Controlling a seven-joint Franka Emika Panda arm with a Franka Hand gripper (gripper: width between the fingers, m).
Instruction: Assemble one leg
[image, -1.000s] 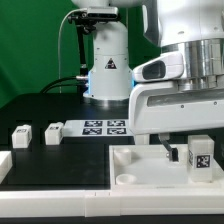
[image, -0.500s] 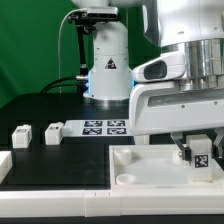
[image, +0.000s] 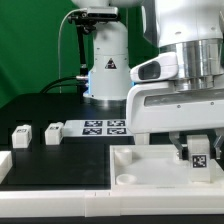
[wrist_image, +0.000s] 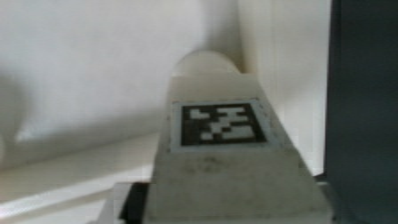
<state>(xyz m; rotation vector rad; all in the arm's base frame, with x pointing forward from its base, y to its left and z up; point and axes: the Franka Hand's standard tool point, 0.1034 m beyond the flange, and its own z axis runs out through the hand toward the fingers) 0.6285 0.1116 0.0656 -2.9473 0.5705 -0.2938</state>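
Observation:
My gripper (image: 199, 150) is shut on a leg (image: 200, 153), a chunky white peg with a black-and-white tag facing the camera. It holds the leg upright over the right part of the big white panel (image: 140, 168). The leg touches the panel. In the wrist view the leg (wrist_image: 222, 130) fills the middle, tag showing, with the dark fingers (wrist_image: 130, 203) tight against its sides and the white panel behind it. Two more legs (image: 20, 135) (image: 52, 131) lie on the black table at the exterior view's left.
The marker board (image: 105, 127) lies behind the panel, in front of the robot base (image: 105, 75). A round socket (image: 128, 176) shows in the panel's near corner. Another white part (image: 4, 163) sits at the exterior view's left edge.
The fingers, set wide apart beside the leg one second ago, have closed onto it. The arm has stayed in place.

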